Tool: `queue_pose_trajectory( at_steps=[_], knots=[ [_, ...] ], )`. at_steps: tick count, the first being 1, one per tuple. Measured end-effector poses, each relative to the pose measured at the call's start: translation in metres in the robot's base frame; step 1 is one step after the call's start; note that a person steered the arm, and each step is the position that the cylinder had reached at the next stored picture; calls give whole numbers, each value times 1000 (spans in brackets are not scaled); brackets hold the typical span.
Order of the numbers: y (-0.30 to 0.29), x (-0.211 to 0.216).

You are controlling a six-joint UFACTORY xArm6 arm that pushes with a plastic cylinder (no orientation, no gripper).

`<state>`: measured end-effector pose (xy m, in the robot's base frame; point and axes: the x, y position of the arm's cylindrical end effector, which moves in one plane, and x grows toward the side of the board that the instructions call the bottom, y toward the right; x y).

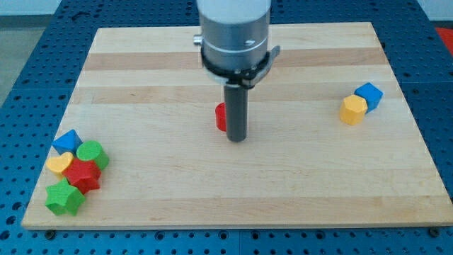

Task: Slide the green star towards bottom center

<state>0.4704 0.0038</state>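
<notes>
The arm carries no gripper, only a dark rod, so there is no open or closed state to report. The rod's tip (236, 139) stands mid-board, touching or just beside a red block (221, 117) whose shape it largely hides. The green star (65, 198) sits at the view's bottom left corner, at the foot of a tight cluster: red star (83, 176), yellow heart (60, 164), green cylinder (92, 154), blue triangle (67, 142). A yellow hexagon (352, 110) and blue cube (369, 95) lie side by side at the right. Principal risk, in my judgement: approaching from above would drag neighbouring blocks along; a push from the wrong side could send the star off the wooden board (297, 191).
</notes>
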Motion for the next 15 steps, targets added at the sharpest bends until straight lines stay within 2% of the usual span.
queue_pose_trajectory(
  at_steps=[2,3,4,6,8,11,13,14,15],
  knots=[
    [-3,-43],
    [11,-25],
    [31,30],
    [17,148],
    [0,148],
    [-121,148],
    [-173,148],
    [-183,149],
    [-163,123]
  ],
)
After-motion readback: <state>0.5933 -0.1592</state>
